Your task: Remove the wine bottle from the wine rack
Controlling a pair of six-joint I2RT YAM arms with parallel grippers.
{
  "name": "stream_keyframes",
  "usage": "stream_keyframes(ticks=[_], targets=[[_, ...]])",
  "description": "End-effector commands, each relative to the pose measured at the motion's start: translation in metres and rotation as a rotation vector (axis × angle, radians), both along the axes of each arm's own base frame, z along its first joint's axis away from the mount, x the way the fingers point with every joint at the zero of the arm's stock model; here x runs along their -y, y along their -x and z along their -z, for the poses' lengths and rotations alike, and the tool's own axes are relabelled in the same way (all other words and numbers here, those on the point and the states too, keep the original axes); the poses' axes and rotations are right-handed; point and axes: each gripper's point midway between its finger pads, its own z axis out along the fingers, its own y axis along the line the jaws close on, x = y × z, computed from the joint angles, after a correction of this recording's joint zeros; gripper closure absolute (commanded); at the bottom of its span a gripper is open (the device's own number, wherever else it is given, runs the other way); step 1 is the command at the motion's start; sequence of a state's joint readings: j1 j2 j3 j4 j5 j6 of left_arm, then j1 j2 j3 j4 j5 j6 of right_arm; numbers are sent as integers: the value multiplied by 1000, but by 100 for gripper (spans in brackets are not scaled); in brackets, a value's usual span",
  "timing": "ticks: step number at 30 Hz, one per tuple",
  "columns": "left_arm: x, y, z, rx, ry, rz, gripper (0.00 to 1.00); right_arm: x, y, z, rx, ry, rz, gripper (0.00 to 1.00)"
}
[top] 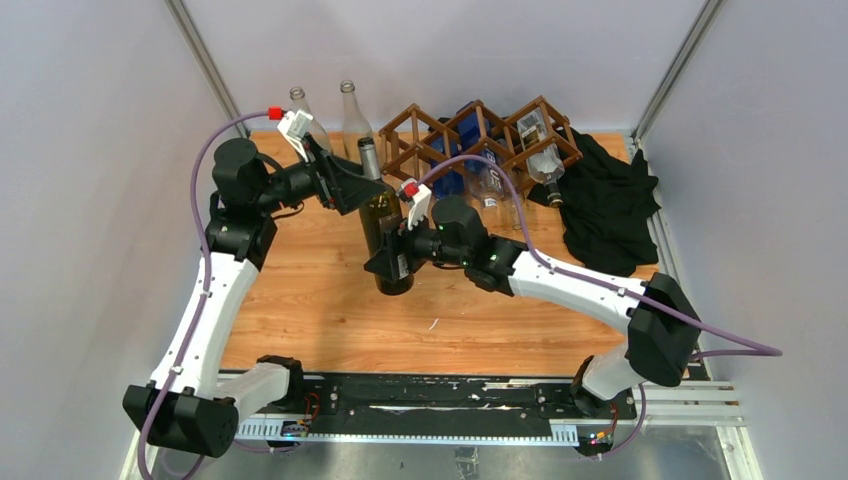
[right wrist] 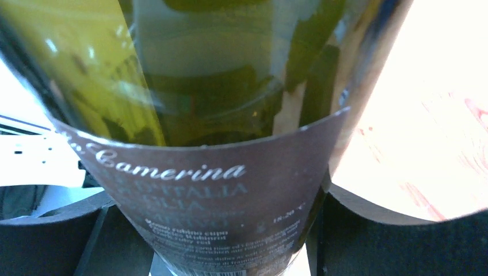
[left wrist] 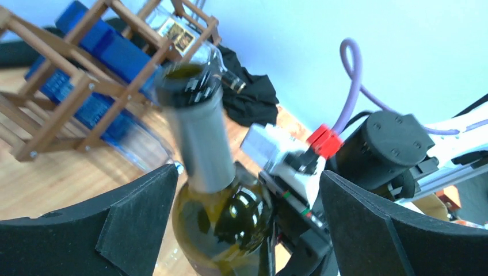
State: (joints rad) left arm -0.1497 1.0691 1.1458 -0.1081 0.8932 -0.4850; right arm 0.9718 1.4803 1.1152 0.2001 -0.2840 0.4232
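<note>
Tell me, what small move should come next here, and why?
Probably the left fingers close on the neck: they stand wide open, clear of the green wine bottle, which is held upright off the wine rack with the right fingers closed on its label.

In air: wine bottle (top: 385, 225) upright before wine rack (top: 480, 140); on table: cloth (top: 605, 200) just right of rack.

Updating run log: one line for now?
wine bottle: upright, off wine rack | left gripper: open around neck | right gripper: shut on body
</note>
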Motion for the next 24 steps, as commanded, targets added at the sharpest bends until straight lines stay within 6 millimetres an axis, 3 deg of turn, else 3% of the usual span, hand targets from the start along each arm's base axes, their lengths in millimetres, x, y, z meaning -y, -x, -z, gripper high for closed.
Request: stream_keyframes(ticks=[1, 7, 11, 15, 17, 19, 21, 24], targets=[[-3, -8, -17, 40, 21, -3, 5, -3, 3, -14, 74, -2, 5, 100], [-7, -17, -5, -5, 22, -16, 28, -4, 8, -15, 120, 23, 3, 100], [-10, -23, 9, -39, -2, -38, 36, -3, 9, -18, 148, 23, 4, 100], [-13, -29, 9, -43, -2, -55, 60, -4, 9, -16, 150, 36, 8, 100], [-15, -32, 9, -36, -16, -69, 82, -4, 6, -14, 138, 49, 25, 91], [-20, -37, 13, -25, -59, -96, 98, -4, 3, -13, 117, 66, 48, 60], [-26, -44, 18, 1, -126, -127, 100, -2, -2, -9, 92, 96, 78, 37], [-40, -59, 23, 53, -217, -174, 100, 1, -5, 5, 49, 172, 81, 26]])
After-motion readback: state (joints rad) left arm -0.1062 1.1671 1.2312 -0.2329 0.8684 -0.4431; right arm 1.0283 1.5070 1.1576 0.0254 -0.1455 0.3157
